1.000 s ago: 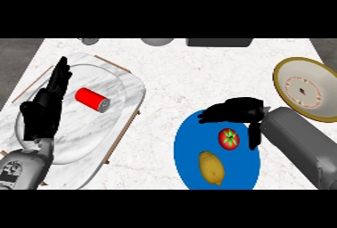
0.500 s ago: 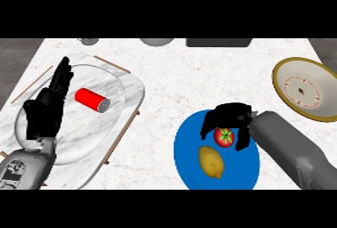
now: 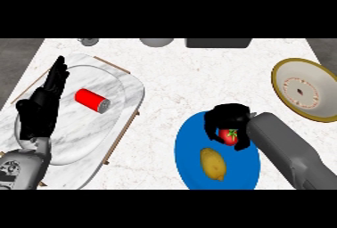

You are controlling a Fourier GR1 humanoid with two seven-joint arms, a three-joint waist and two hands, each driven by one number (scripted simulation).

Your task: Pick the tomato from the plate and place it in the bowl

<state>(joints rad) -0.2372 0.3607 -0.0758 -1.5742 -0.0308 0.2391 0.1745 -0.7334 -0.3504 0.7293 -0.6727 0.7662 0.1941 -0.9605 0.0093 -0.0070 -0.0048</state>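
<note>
Fingers [image 3: 212,127] of the right hand [image 3: 227,116] are curled down around the tomato [image 3: 230,136], thumb side at the fruit's right, so it looks caged but not lifted (can't tell if every fingertip touches). Tomato sits on the blue plate [image 3: 189,169], lower centre-right of the frame, near the plate's upper part. Just below it on the same plate lies a lemon [image 3: 213,163], close but apart from the tomato.

You want the curl closed evenly around the tomato before rising; go straight up so you don't knock the lemon or drag along the plate. Then carry toward the bowl [image 3: 288,73], tan with a yellowish rim, at the right edge, upper right of the plate and well apart from it. Come in above its rim, centre over the opening, lower, then let go (round fruit will likely roll, so release low).

Left hand [image 3: 41,107] rests at the left edge, fingers straight and pointing up, over a marble tray [image 3: 125,95]. A red can [image 3: 92,99] lies on its side on the oval plate [image 3: 72,147] there, not part of this step. Grey items along the top edge are too cropped to name.
</note>
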